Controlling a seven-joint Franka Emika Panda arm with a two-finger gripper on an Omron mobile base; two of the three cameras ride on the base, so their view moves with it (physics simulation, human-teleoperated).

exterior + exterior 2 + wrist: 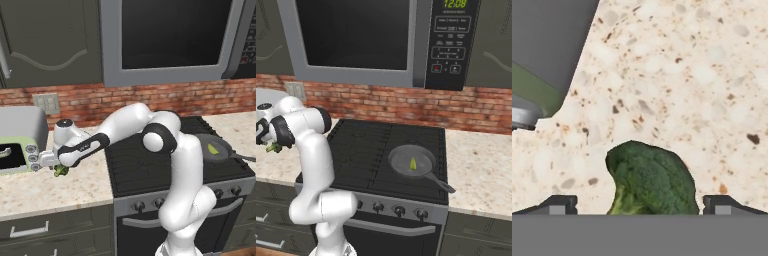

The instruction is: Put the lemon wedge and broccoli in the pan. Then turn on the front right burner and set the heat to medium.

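Broccoli (649,180) lies between open gripper (640,204) fingertips; microwave (453,42) reads 12:08.

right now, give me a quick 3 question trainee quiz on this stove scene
1. True or false: the lemon wedge already lies in the pan.
2. Where is the broccoli? A) in the pan B) on the speckled counter between the open claw fingers C) in the toaster oven
3. Fill in: the pan sits on the front ____ burner.

Key: 1 true; 2 B; 3 right
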